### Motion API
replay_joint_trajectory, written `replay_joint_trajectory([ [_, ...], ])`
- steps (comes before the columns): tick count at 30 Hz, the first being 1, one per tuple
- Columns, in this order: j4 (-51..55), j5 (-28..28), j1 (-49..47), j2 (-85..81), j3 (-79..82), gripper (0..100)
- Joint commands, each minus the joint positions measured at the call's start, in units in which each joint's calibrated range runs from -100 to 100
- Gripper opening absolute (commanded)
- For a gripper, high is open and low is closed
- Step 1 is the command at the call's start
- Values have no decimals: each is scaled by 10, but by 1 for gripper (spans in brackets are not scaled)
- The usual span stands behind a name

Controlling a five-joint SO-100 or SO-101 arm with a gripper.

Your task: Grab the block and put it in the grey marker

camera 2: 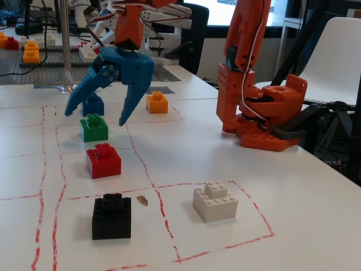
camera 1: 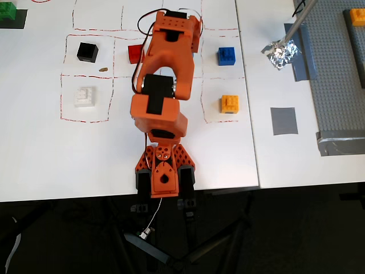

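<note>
Blue gripper (camera 2: 95, 117) spread wide, empty, poised just above the green block (camera 2: 93, 127); risk of clipping the blue cube (camera 2: 93, 105) behind or the red cube (camera 2: 103, 160) in front; grey marker (camera 1: 283, 121) well apart.

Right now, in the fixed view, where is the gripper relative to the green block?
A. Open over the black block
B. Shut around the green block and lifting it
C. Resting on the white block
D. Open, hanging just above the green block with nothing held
D. In the fixed view the blue gripper hangs with its fingers spread wide and empty, tips on either side just above the green block, which sits on the table.
</note>
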Motion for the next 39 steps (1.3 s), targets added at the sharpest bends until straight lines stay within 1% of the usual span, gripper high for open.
replay_joint_trajectory([
  [1, 5, 8, -8, -8, -64, 38],
  [8, 5, 15, -13, 63, -110, 36],
  [13, -8, 25, -11, 98, -122, 32],
  [19, -31, 48, -4, 115, -107, 21],
  [26, -51, 67, 5, 96, -71, 1],
  [27, -48, 67, 7, 88, -68, 0],
  [32, 9, 75, 14, 2, -36, 0],
  [36, 93, 79, 19, -98, -16, 0],
  [39, 158, 87, 44, -158, -11, 0],
])
